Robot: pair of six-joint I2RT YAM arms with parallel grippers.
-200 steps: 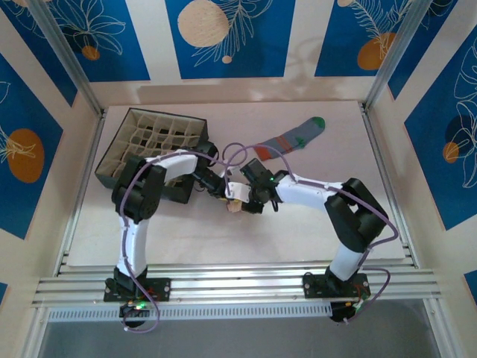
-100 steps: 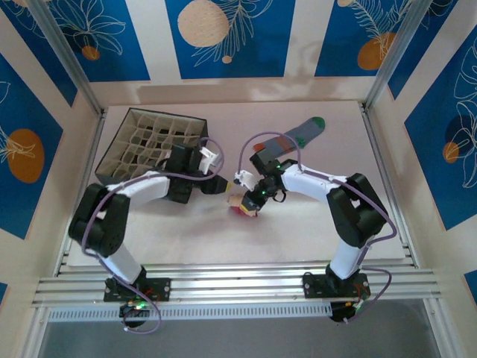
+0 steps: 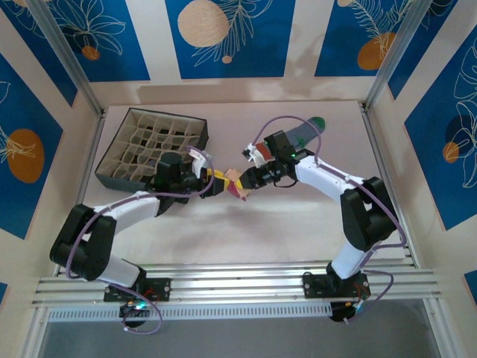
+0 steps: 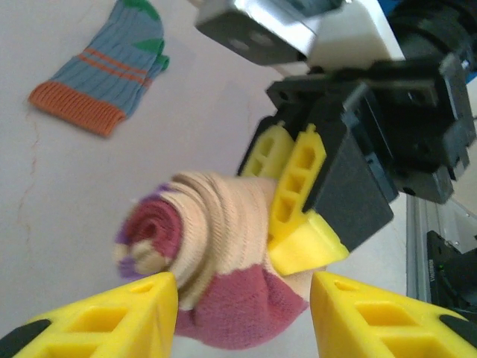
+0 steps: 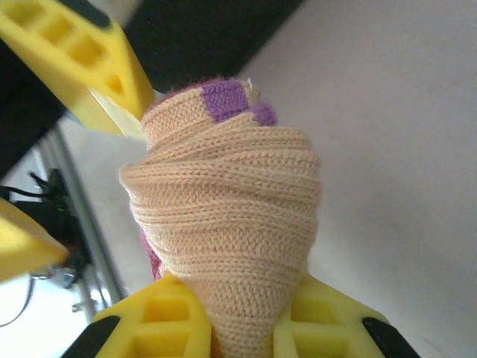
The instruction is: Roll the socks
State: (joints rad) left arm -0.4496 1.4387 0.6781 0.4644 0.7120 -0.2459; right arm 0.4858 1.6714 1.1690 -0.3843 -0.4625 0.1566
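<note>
Right claw (image 3: 248,177) is clamped on the narrow end of the rolled peach knitted sock with maroon toe (image 3: 237,185), holding it near mid-desk (image 3: 298,224), well above the surface. Left claw (image 4: 246,313) has spread its jaws within the last second. They now stand open astride the roll, so the roll looks finished and handed over. Its long axis runs across the left claw's opening, coiled end pointing sideways. Behind, the flat grey-blue sock with orange cuff (image 4: 100,74) lies unrolled.
</note>
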